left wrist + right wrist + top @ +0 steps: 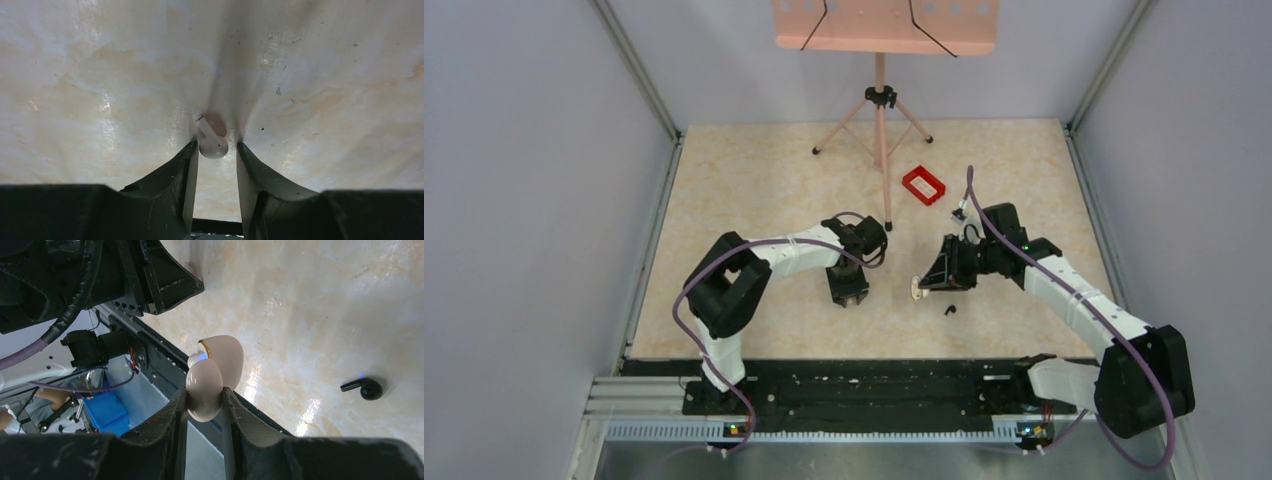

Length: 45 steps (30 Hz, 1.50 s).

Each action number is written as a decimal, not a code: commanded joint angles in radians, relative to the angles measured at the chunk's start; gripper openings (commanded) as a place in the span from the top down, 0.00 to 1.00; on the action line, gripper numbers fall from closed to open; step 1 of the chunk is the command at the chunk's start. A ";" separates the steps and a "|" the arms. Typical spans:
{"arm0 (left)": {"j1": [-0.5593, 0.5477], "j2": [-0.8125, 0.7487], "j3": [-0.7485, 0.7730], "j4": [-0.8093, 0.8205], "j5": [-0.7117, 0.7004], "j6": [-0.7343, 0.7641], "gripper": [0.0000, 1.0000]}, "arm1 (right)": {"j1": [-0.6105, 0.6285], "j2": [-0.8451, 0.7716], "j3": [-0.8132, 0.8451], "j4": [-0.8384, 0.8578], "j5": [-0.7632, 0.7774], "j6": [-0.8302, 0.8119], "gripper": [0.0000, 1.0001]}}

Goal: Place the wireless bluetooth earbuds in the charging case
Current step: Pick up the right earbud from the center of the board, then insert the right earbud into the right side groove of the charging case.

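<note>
My right gripper is shut on the charging case. The case is cream-coloured, not black, with its lid ajar and a blue light inside; it is held above the table, also seen from above. A black earbud lies on the table to the right of the case, near my right arm in the top view. My left gripper points down at the table, its jaws open around a small white earbud with a short stem. A narrow gap shows on the earbud's right side.
A red rectangular tray lies at the back right of centre. A pink music stand's tripod stands at the back middle. Grey walls close in the table on both sides. The black rail runs along the near edge.
</note>
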 commanded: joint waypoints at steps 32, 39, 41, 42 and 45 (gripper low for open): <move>0.048 -0.268 0.018 0.046 0.247 0.321 1.00 | 0.007 -0.028 -0.006 0.097 -0.022 0.014 1.00; 0.182 -0.294 0.028 0.075 0.662 0.257 1.00 | 0.008 -0.003 -0.045 0.208 -0.014 0.049 1.00; 0.210 -0.285 0.016 0.109 0.762 0.216 1.00 | 0.008 0.015 -0.063 0.265 -0.013 0.055 1.00; 0.222 -0.280 0.010 0.126 0.814 0.196 1.00 | 0.008 0.029 -0.067 0.284 -0.008 0.054 1.00; 0.244 -0.252 0.023 0.131 0.923 0.168 1.00 | 0.022 0.053 -0.065 0.328 0.053 0.030 1.00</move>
